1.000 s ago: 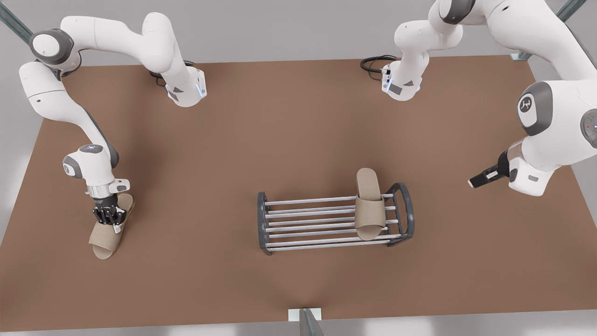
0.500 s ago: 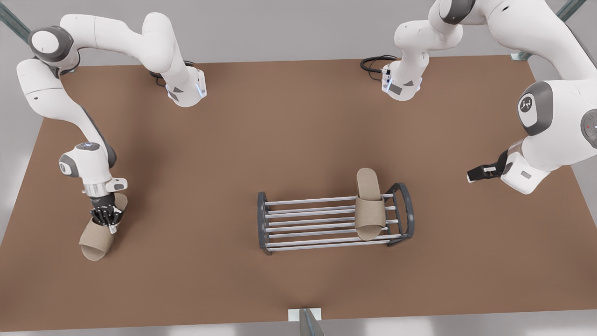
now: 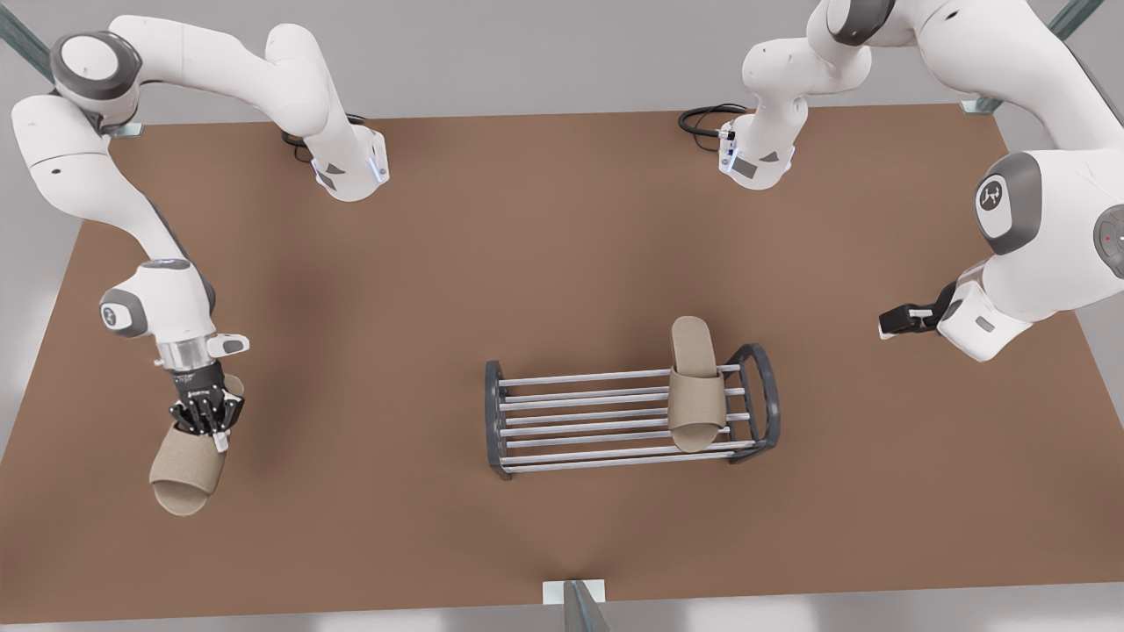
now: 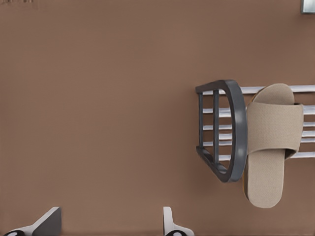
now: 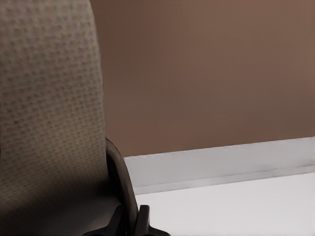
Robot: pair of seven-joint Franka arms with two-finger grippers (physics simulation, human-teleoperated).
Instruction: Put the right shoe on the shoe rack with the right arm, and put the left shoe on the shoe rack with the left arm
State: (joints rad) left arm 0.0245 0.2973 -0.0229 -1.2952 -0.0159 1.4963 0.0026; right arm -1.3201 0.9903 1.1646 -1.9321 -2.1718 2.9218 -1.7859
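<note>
A beige slipper, the right shoe (image 3: 184, 465), hangs toe-down over the table near the front view's left edge. My right gripper (image 3: 206, 420) is shut on it near its heel end. In the right wrist view the same shoe's fabric (image 5: 49, 123) sits against the dark fingers (image 5: 129, 216). The left shoe (image 3: 696, 395) lies across the bars at the shoe rack's (image 3: 580, 412) right end, heel overhanging the back. My left gripper (image 3: 897, 321) hovers open, well to the rack's right. Its wrist view shows the fingertips (image 4: 170, 225) apart, the rack's arched end (image 4: 236, 132) and the left shoe (image 4: 273, 137).
The brown table (image 3: 562, 246) carries both arm bases at the back (image 3: 347, 171) (image 3: 755, 158), with a black cable (image 3: 702, 118) by the right one. A small post (image 3: 575, 601) stands at the front edge. The rack's left bars are bare. The table edge (image 5: 221, 162) lies close to the held shoe.
My right gripper has carried the right shoe toward the table's front-left corner and it now hangs lower in the picture. The left arm's wrist has drawn back slightly.
</note>
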